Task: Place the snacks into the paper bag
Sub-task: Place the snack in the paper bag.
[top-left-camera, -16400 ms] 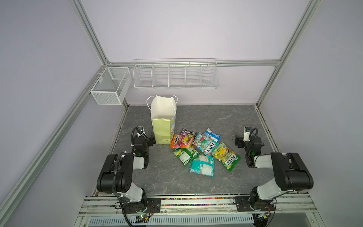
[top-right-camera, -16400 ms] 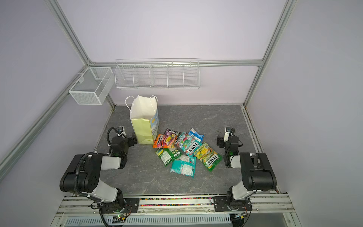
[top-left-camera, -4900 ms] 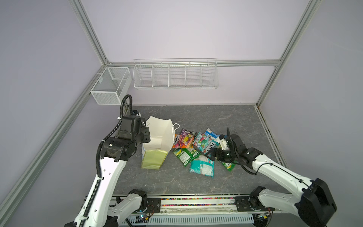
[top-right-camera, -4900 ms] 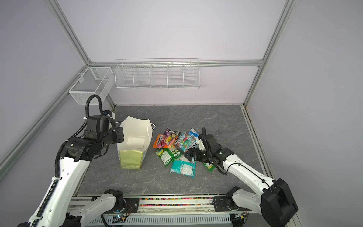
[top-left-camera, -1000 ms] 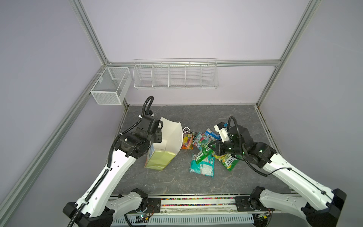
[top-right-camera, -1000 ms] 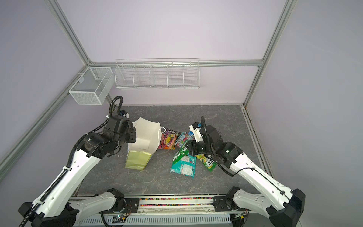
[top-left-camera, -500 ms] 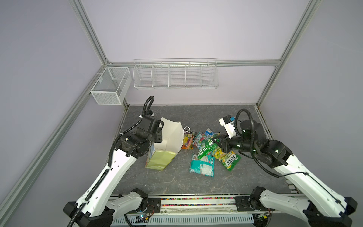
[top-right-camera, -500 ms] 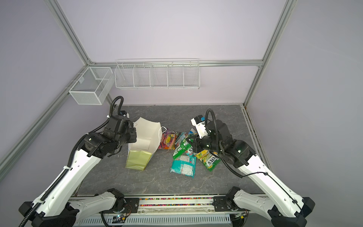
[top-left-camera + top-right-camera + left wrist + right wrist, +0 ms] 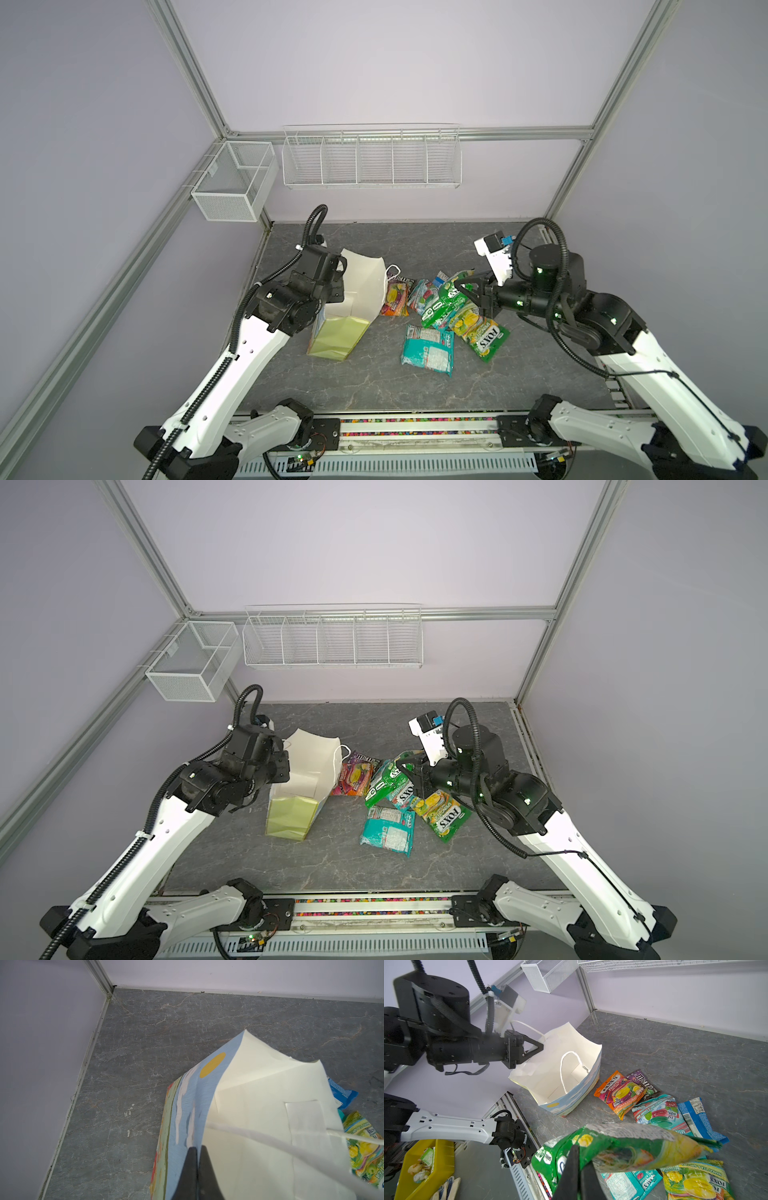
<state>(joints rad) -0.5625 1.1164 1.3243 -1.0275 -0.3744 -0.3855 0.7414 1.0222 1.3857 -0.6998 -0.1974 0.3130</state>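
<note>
Green snack (image 9: 441, 306) clamped in right hand (image 9: 468, 293); left hand (image 9: 540, 1046) pinches paper bag (image 9: 337, 338) (packets (image 9: 428, 350) beside).

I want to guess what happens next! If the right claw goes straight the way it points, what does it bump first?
Probably the open mouth of the paper bag. The right claw, holding the green packet, points at it, seemingly above the orange packet lying between; height is hard to judge.
</note>
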